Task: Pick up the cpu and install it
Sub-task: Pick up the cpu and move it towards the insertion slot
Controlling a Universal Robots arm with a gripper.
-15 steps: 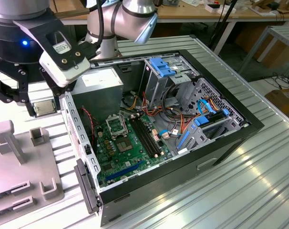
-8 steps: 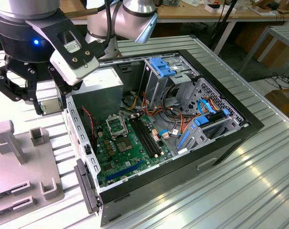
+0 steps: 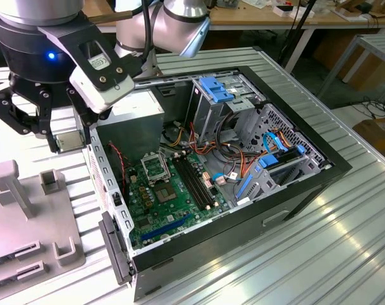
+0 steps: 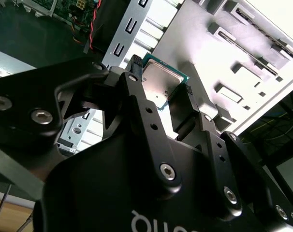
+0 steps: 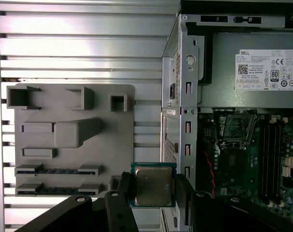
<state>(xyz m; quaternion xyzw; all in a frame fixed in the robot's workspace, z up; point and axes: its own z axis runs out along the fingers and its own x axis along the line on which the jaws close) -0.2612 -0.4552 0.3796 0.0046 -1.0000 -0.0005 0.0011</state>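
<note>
The cpu [image 5: 153, 186] was partly covered. The gripper [image 3: 67, 141] had its two black fingers [image 5: 183, 193] clamped on opposite edges, so only the dull metal top and a strip of green rim showed in both wrist views. In the exterior view the arm [image 3: 173, 25] ran out of frame at the top. The chip hung in the air over the ribbed metal table [image 3: 326, 254], between the grey fixture tray [image 3: 27, 222] and the open computer case [image 3: 294, 190] lying on its side. Wooden benches [image 3: 262, 19] stood behind. Inside the case the open socket [image 3: 155, 168] sat on the green motherboard [image 3: 148, 203], well apart from the chip. Beside it were long black memory slots [image 3: 195, 184] and tangled cables [image 3: 211, 136].
</note>
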